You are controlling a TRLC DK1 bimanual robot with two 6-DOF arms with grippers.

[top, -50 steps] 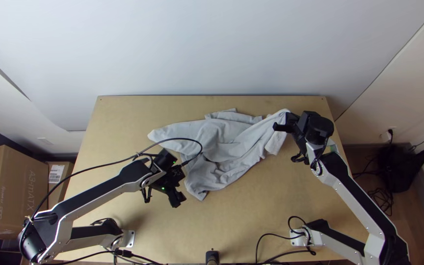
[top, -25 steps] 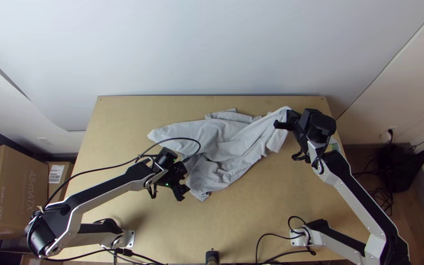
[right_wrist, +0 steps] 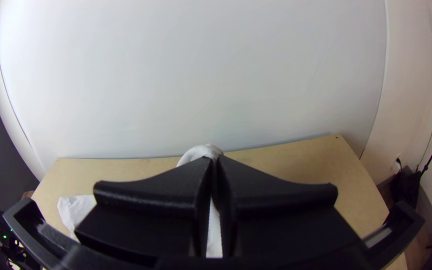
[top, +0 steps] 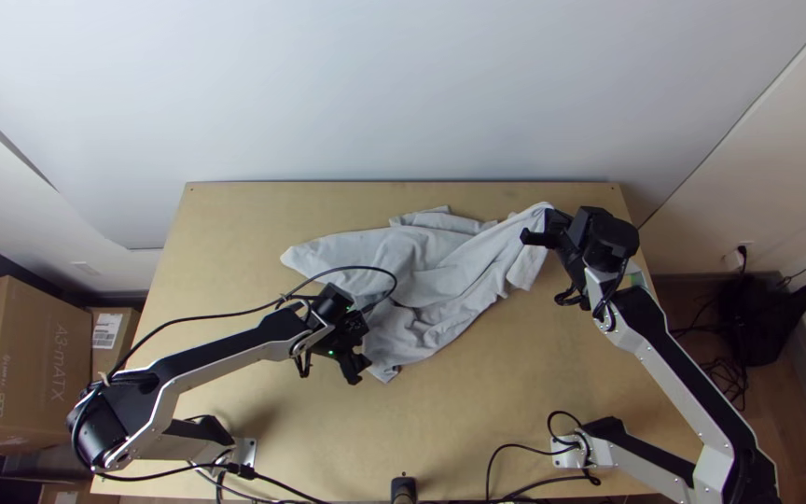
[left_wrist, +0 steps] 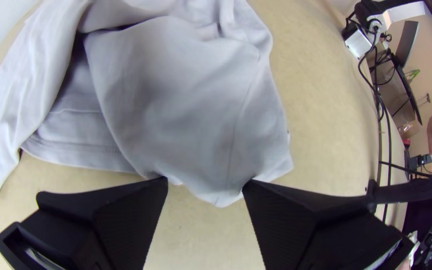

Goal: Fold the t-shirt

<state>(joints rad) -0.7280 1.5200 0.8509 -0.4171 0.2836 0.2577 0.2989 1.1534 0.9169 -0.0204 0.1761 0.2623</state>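
The left gripper (top: pixel 356 368) stands wide at the t-shirt's (top: pixel 440 266) seven o'clock end, twelve being the table's far edge in the top view. In the left wrist view its fingers (left_wrist: pixel 131 220) are well apart, the cloth's edge lying across the gap by their tips; whether they touch it, I cannot tell. The right gripper (top: pixel 541 231), at the cloth's two o'clock end, is closed on a pinch of it, with the fabric drawn taut into folds toward its tips.

Between the grippers, the shirt lies bunched and wrinkled on the wooden table (top: pixel 534 383), one tapered end pointing to between nine and ten o'clock and a small corner to seven. Past the table, a pale wall (top: pixel 403 84) rises at twelve, cardboard boxes (top: pixel 25 364) stand between eight and nine, and a black bag (top: pixel 753 327) sits between three and four.
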